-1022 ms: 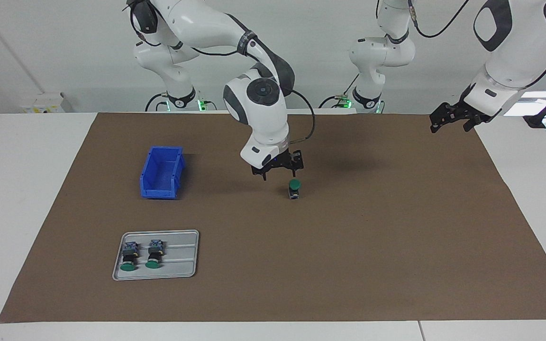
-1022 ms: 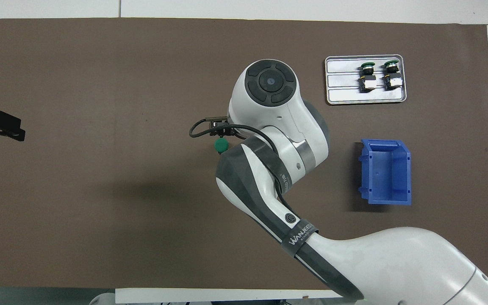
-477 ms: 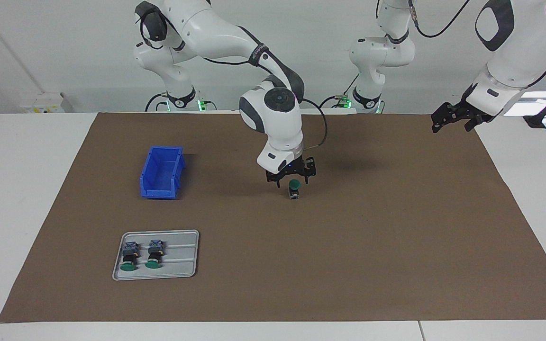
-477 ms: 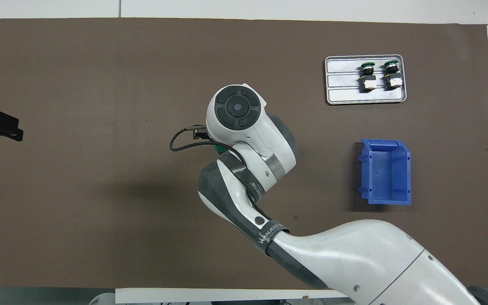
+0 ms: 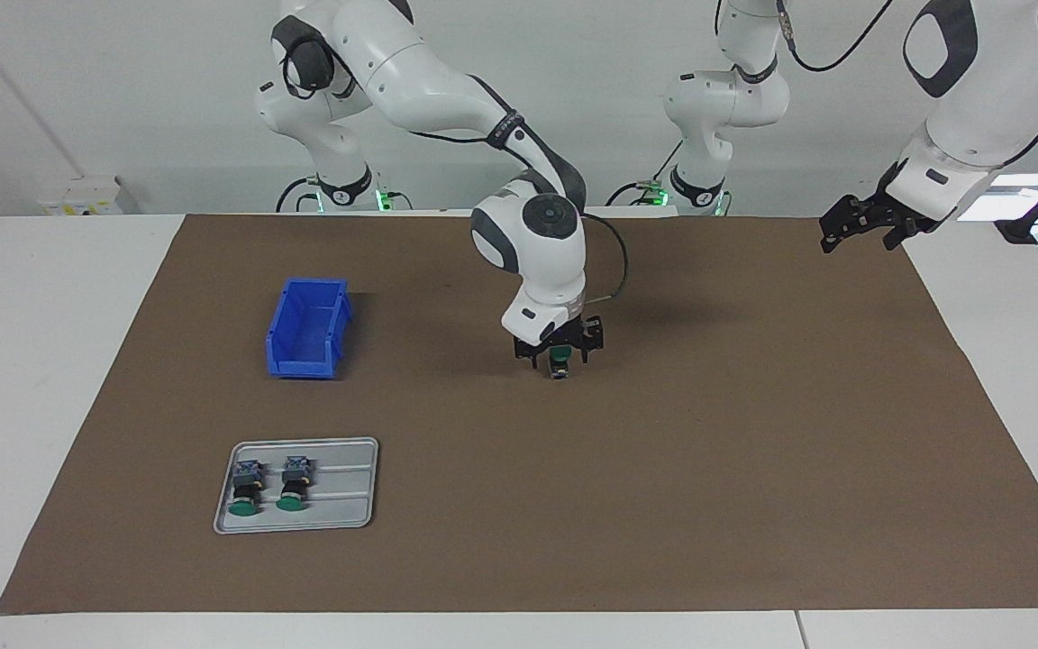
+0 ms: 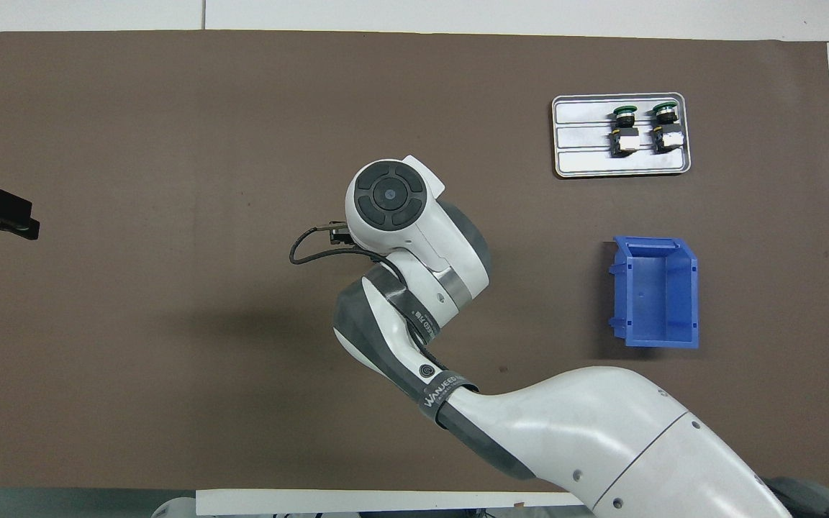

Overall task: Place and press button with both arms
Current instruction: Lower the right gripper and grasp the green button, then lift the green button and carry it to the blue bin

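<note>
Right claw (image 5: 559,354) pointing straight down, fingers spread wide either side of upright green-capped push-button (image 5: 559,361); grip unconfirmed. Left claw (image 5: 854,225) waits open, empty. Forearm band reads "WANJEE…".

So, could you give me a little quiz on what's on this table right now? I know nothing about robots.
1. How many spare buttons lie on the grey tray?
2. True or false: the blue bin holds a button.
3. Where is the right gripper? A) over the tray; B) down at mid-table, its open fingers either side of the upright button; C) inside the bin.

Key: 1) two; 2) false; 3) B.
</note>
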Robot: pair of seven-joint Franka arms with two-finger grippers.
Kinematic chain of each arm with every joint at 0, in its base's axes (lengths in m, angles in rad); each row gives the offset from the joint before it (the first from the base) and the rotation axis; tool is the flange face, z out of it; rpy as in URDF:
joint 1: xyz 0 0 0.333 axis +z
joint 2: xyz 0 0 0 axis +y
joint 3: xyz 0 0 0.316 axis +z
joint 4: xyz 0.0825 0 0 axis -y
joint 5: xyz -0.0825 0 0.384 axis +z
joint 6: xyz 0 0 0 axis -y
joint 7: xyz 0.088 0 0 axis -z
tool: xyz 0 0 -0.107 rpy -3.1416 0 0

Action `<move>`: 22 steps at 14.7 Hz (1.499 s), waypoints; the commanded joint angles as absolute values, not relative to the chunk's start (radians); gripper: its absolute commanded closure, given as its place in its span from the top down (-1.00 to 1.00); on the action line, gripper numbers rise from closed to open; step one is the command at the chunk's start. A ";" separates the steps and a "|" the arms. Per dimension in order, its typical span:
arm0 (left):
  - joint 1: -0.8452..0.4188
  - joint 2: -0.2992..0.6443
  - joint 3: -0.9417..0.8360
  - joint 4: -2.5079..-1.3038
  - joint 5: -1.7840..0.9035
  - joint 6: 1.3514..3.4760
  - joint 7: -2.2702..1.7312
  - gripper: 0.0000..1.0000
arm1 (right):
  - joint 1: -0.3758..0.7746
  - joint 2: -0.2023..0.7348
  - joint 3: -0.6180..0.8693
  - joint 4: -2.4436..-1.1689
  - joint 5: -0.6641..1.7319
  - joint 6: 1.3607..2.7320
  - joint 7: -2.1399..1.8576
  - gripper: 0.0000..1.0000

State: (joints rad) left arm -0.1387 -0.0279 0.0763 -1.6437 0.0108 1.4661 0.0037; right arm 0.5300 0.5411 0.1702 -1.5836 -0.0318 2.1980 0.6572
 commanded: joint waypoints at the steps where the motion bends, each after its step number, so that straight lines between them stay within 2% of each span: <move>1: -0.138 -0.049 0.080 -1.663 0.014 1.476 0.017 1.00 | 0.529 0.520 0.175 -1.623 -0.055 2.207 0.681 0.76; 3: -0.138 -0.049 0.080 -1.663 0.014 1.476 0.017 1.00 | 0.529 0.519 0.179 -1.623 -0.055 2.207 0.689 0.68; 6: -0.138 -0.049 0.080 -1.663 0.014 1.476 0.017 1.00 | 0.529 0.518 0.181 -1.623 -0.055 2.198 0.690 0.11; 9: -0.138 -0.049 0.080 -1.663 0.014 1.476 0.017 1.00 | 0.528 0.518 0.181 -1.623 -0.055 2.183 0.718 -0.29; 11: -0.138 -0.049 0.080 -1.661 0.014 1.476 0.015 1.00 | 0.528 0.518 0.178 -1.612 -0.055 2.165 0.718 -0.48; 14: -0.138 -0.049 0.080 -1.661 0.014 1.476 0.017 1.00 | 0.528 0.520 0.161 -1.582 -0.052 2.134 0.713 -0.56; 17: -0.138 -0.049 0.080 -1.661 0.014 1.476 0.017 1.00 | 0.516 0.514 0.104 -1.487 -0.038 1.993 0.713 -0.56; 22: -0.138 -0.049 0.080 -1.663 0.014 1.476 0.017 1.00 | 0.413 0.394 0.091 -1.488 -0.023 1.847 0.718 -0.56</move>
